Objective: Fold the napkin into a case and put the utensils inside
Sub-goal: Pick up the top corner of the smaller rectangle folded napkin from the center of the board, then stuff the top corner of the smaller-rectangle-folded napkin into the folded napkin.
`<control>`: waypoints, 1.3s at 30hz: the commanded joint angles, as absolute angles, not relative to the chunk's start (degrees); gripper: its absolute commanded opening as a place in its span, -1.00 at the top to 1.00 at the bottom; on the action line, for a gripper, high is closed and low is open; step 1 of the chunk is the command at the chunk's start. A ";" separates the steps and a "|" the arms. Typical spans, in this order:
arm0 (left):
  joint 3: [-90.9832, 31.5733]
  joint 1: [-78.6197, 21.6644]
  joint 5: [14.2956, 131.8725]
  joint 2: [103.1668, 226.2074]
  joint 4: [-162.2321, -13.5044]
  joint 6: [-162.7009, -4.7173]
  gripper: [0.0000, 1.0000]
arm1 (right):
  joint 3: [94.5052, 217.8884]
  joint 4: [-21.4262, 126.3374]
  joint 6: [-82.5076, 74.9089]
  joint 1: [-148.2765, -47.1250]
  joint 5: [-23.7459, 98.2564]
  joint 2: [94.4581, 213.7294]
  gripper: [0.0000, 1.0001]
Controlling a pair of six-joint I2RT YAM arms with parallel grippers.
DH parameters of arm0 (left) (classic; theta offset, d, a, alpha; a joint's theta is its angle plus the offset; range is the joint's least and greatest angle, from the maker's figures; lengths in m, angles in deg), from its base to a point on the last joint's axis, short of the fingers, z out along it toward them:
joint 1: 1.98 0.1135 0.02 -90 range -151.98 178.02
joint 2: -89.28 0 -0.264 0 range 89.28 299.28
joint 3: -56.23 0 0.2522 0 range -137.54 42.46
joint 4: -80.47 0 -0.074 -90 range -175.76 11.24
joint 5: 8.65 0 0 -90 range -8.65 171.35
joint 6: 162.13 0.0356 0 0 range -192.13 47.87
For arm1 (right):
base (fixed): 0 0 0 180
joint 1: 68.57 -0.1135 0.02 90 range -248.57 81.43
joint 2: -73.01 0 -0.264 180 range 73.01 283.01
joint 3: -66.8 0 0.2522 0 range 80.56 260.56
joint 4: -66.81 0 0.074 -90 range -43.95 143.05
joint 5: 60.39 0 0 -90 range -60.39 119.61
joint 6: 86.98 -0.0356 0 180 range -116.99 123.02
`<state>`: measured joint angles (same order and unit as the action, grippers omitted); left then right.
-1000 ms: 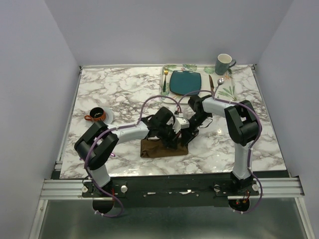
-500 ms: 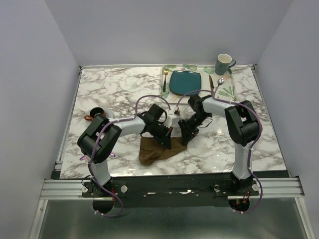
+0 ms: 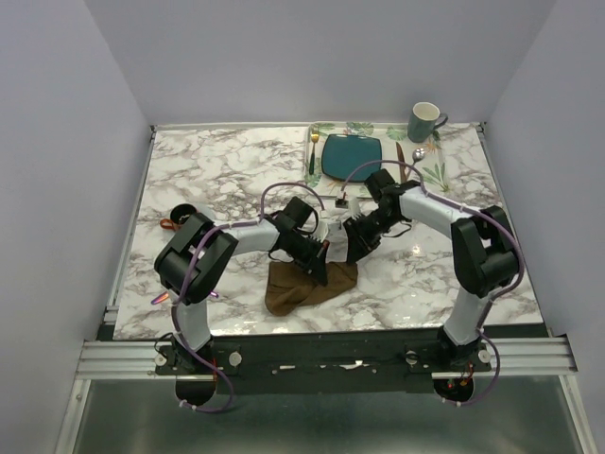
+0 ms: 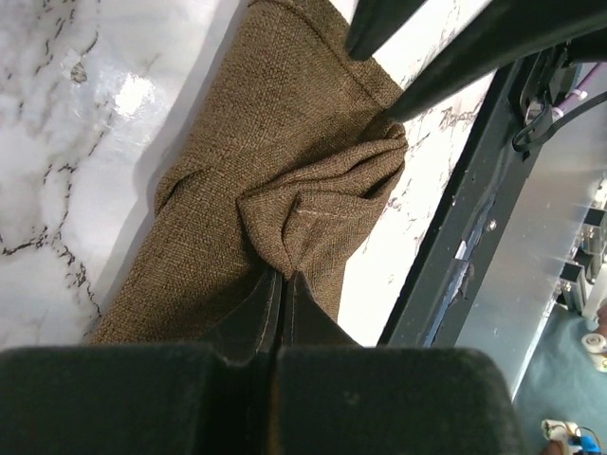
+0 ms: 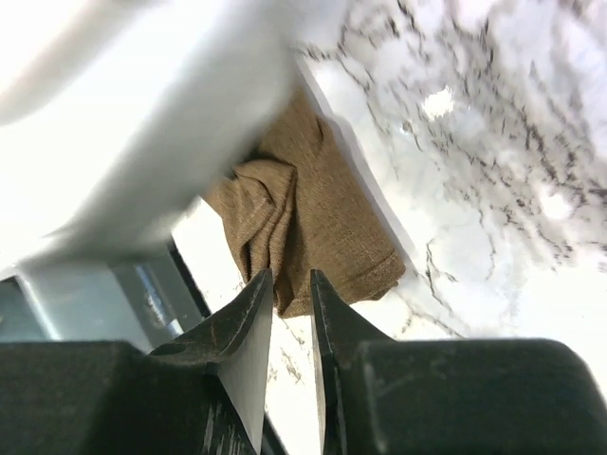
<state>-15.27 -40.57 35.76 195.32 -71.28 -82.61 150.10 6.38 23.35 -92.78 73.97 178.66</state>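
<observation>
The dark brown napkin (image 3: 304,288) lies bunched and creased near the table's front edge. My left gripper (image 3: 319,269) is shut on a raised fold of the napkin (image 4: 285,190), its fingertips (image 4: 282,277) pinching the cloth. My right gripper (image 3: 346,248) hovers just above the napkin's right part (image 5: 318,227). Its jaws stand a little apart with nothing between them, and it (image 5: 290,284) touches no cloth. A slim spoon (image 3: 417,154) lies beside a dark knife (image 3: 400,157) right of the teal plate; its colour is too small to tell.
A teal plate (image 3: 352,157) sits on a leaf-printed placemat (image 3: 437,173) at the back right, with a gold fork (image 3: 313,148) to its left and a grey mug (image 3: 424,121) behind. A small dark cup on a saucer (image 3: 176,217) stands at the left, partly behind my left arm.
The napkin went from a flat folded rectangle to a bunched, draped shape as my left gripper held its fold. My right arm swung its elbow right and its gripper rose off the cloth.
</observation>
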 commanded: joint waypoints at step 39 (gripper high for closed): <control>-18.80 -36.96 31.69 202.31 -71.44 -87.25 1.00 | 135.14 28.01 23.32 -105.84 47.10 165.21 0.31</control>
